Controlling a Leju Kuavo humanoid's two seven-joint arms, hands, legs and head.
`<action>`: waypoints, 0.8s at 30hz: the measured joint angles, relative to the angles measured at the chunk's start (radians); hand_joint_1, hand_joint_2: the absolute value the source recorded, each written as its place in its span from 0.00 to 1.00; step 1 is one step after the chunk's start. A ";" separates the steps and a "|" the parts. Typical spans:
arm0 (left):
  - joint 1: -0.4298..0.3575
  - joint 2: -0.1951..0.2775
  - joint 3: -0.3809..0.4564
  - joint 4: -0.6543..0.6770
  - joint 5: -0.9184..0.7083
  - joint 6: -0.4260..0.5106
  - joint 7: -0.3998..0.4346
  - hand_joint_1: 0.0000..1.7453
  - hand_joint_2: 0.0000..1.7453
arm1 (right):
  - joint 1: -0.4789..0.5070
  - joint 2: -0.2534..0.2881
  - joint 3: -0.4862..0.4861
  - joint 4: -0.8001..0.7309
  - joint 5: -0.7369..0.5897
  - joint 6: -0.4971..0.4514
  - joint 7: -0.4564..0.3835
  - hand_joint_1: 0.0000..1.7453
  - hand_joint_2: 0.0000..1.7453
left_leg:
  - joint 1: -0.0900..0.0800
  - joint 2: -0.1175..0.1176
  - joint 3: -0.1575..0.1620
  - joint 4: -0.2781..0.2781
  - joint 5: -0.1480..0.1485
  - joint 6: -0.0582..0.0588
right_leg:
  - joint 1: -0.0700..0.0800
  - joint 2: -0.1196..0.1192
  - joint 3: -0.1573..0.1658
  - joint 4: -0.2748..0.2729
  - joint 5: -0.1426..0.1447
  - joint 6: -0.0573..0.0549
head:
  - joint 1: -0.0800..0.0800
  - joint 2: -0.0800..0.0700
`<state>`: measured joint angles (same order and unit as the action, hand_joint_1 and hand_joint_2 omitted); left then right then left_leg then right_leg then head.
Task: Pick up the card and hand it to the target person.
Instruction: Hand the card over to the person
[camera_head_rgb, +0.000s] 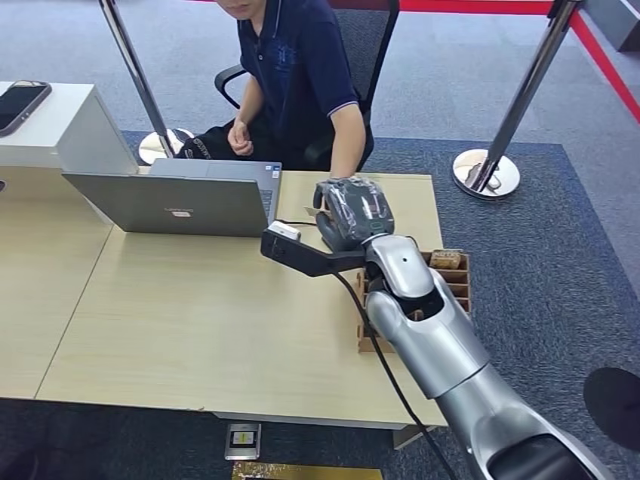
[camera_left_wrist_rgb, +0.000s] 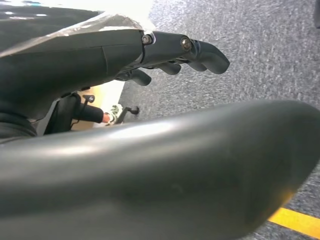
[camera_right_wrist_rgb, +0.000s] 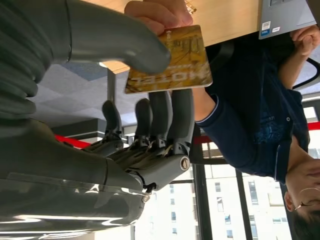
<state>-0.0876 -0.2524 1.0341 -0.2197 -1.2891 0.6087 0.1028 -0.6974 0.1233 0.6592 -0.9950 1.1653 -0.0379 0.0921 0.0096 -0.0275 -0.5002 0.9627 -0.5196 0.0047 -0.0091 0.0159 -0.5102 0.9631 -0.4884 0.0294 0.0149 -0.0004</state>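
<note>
A golden hotel card (camera_right_wrist_rgb: 170, 60) sits pinched between the thumb and fingers of my right hand (camera_right_wrist_rgb: 151, 115). A person's fingers (camera_right_wrist_rgb: 162, 12) grip the card's other edge at the same time. In the head view my right hand (camera_head_rgb: 353, 210) is stretched across the wooden table (camera_head_rgb: 189, 320) to its far edge, just below the forearm of the seated person in a dark blue polo shirt (camera_head_rgb: 302, 70). My left hand (camera_left_wrist_rgb: 181, 52) hangs beside my body over grey carpet, fingers loosely extended and holding nothing.
An open grey laptop (camera_head_rgb: 177, 200) stands on the table to the left of my right hand. A wooden compartment box (camera_head_rgb: 449, 275) lies under my right forearm. A phone (camera_head_rgb: 23, 100) rests on a white box at far left. Stanchion bases (camera_head_rgb: 487, 172) stand on the carpet.
</note>
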 joint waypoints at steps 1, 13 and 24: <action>0.000 0.001 -0.002 0.000 -0.004 -0.001 0.011 0.00 0.00 | 0.000 0.001 0.000 0.005 0.005 0.000 0.004 0.00 1.00 | 0.000 0.000 0.000 0.000 0.000 0.000 | 0.000 0.000 0.000 0.000 0.000 0.000 | 0.000 0.000; 0.002 0.012 -0.019 0.000 -0.021 -0.013 0.058 0.00 0.00 | -0.006 0.002 -0.002 0.058 0.021 -0.029 0.011 0.00 0.25 | 0.000 0.000 0.000 0.000 0.000 0.000 | 0.000 0.000 0.000 0.000 0.000 0.000 | 0.000 0.000; 0.004 0.012 -0.017 0.000 0.004 -0.014 0.035 0.00 0.00 | 0.091 -0.067 -0.065 -0.094 0.056 -0.116 0.050 0.00 0.00 | 0.000 0.000 0.000 0.001 0.000 0.000 | 0.000 0.000 0.000 -0.001 0.000 0.000 | 0.000 0.000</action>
<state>-0.0835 -0.2403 1.0169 -0.2197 -1.2849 0.5947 0.1380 -0.6064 0.0558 0.5937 -1.0885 1.2211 -0.1535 0.1423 0.0096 -0.0279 -0.5001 0.9636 -0.5199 0.0051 -0.0092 0.0159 -0.5101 0.9619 -0.4885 0.0295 0.0148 -0.0004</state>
